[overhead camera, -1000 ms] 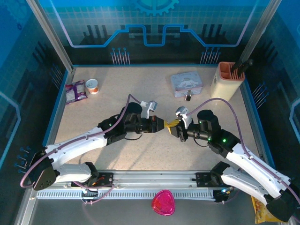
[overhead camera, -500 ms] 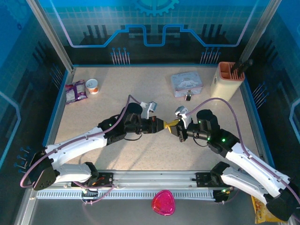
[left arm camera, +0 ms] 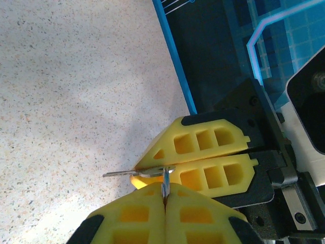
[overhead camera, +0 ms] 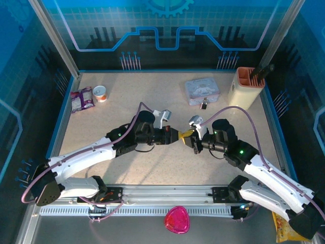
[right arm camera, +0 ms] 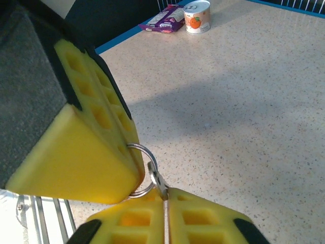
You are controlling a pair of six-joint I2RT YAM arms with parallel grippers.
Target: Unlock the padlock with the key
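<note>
The speckled tabletop [overhead camera: 152,101] carried several things. Over its middle the left arm [overhead camera: 86,157] and the right arm [overhead camera: 269,175] reached inward, so that the left pincer [overhead camera: 177,135] and the right pincer [overhead camera: 189,136] met tip to tip. At the far right stood a cream holder [overhead camera: 246,89] with an orange top, and beside it lay a pale tin box [overhead camera: 202,91]. At the far left lay purple packets [overhead camera: 82,99] with a small can [overhead camera: 100,93] just beside them. The left pincer was closed, its yellow fingers clamped on the thin key ring [right arm camera: 140,151]. The right pincer was closed too, pinching the key [left arm camera: 122,174] by its head, with the blade sticking out sideways above the tabletop. The padlock [overhead camera: 203,105] lay on the tabletop just in front of the tin box, well apart from both pincers.
</note>
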